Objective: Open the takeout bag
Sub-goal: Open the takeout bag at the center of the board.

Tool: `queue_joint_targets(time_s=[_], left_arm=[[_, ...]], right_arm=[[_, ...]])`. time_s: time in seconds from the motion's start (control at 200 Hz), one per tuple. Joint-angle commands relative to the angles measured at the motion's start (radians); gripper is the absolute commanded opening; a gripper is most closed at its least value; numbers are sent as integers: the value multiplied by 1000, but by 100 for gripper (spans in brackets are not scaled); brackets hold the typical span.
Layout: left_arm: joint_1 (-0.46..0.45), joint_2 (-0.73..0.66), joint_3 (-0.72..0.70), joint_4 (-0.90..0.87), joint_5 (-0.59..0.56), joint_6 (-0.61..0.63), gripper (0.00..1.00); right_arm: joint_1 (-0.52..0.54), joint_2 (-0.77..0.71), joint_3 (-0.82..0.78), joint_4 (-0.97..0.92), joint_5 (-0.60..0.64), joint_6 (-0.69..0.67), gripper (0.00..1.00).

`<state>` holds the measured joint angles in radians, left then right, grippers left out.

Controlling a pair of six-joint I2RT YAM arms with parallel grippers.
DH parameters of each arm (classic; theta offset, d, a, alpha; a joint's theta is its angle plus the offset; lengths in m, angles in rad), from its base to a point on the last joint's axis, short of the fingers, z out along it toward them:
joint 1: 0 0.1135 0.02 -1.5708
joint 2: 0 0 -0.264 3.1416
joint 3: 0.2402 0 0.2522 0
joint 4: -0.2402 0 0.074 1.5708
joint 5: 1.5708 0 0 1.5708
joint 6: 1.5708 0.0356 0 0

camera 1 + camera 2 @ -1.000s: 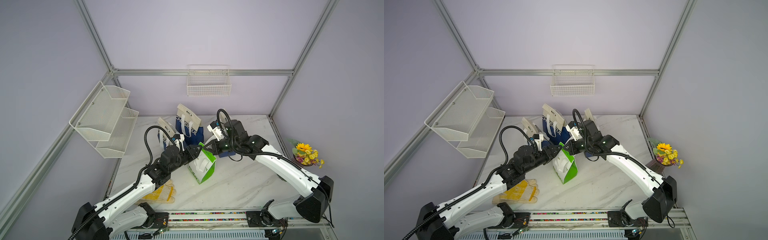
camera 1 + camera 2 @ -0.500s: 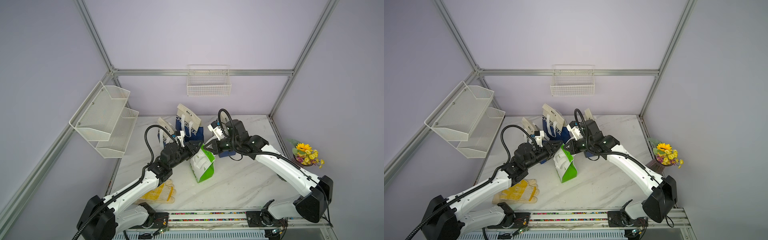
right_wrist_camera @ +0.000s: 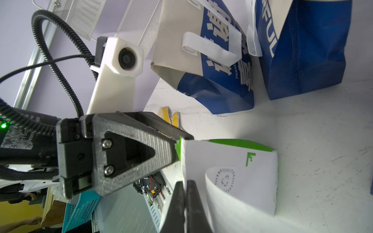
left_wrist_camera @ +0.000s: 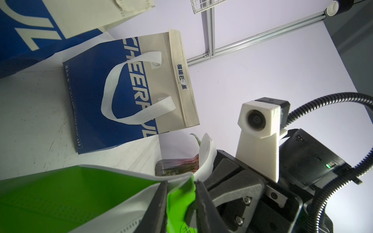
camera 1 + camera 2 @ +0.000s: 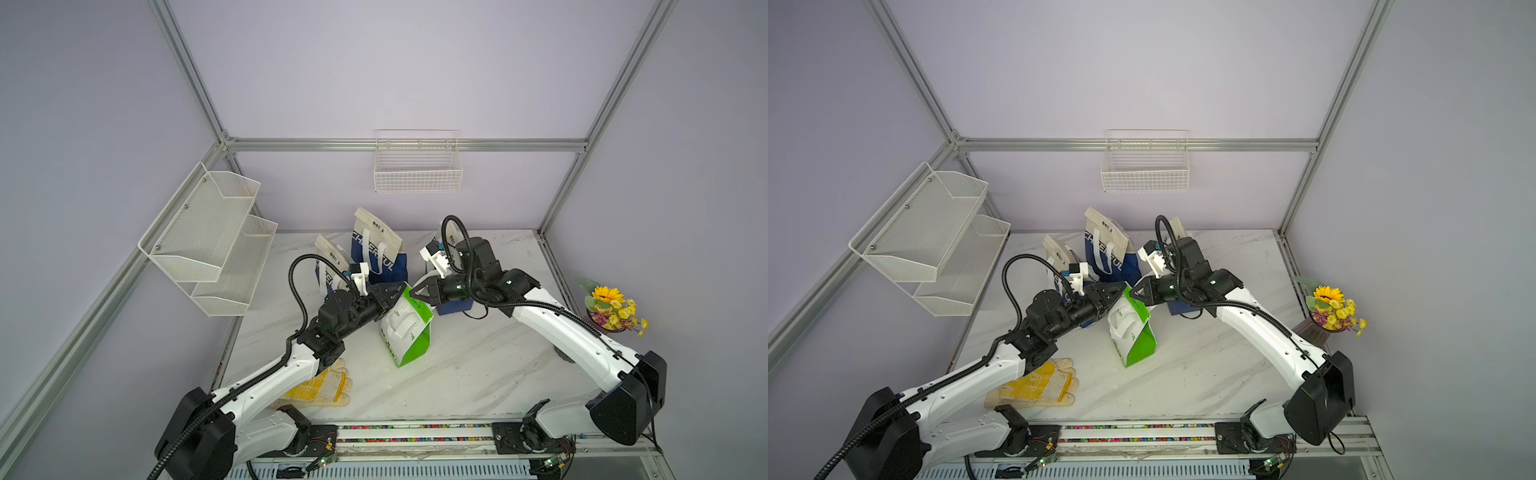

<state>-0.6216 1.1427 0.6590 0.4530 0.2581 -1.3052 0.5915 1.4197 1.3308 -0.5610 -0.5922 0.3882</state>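
We saw the green bag [image 5: 409,332] standing in the middle of the bench [image 5: 457,374], tilted, with its top leaning toward the back edge and its white handle hanging down its white face. Both arms met at its top from opposite sides.

The right gripper [image 3: 184,182] had its jaws pressed together on the white top edge of the green bag, with the thin fabric running down between them.

The left gripper [image 4: 181,182] reached the same top from the other side. Its jaws stood a little apart with a bunched fold of green fabric between them. We could not tell whether they were really pinching it. In both top views the two sets of fingertips almost touched over the bag's mouth.

Behind the green bag, toward the back edge, stood three blue bags [image 5: 376,253], one of them partly hidden behind the right arm. A glove [image 5: 320,384] lay near the front left corner, partly under the left arm. A bunch of flowers [image 5: 611,307] stood by the right edge.
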Motion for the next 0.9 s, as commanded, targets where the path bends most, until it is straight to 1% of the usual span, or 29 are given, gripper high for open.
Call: queue_joint_targets(time_s=[0.0,0.15,0.305,0.425,0.51,0.62,0.695,0.785,0.825,0.895], left_arm=[[-4,-14,-13,74,47,-20,29],[-4,-8,-39,96,48,-28,28],[-4,-6,-48,124,45,-27,20],[-4,-3,-57,151,46,-25,20],[-4,1,-61,166,44,-18,13],[-4,18,-47,160,47,-2,8],[-3,31,-34,144,46,9,0],[-4,29,-19,92,33,20,0],[-4,18,-7,45,18,31,0],[-6,-17,7,-46,-21,62,0]], right_arm=[[-1,-7,-7,67,-70,18,0],[-6,1,-7,71,-77,28,0],[-14,7,-20,80,-84,41,0],[-25,10,-29,89,-93,50,0],[-29,10,-34,91,-99,53,0],[-30,7,-38,90,-107,55,0],[-30,6,-38,89,-104,57,0],[-30,-7,-40,87,-66,62,0],[-30,-23,-39,78,-21,63,9],[-29,-57,-32,36,81,43,35]])
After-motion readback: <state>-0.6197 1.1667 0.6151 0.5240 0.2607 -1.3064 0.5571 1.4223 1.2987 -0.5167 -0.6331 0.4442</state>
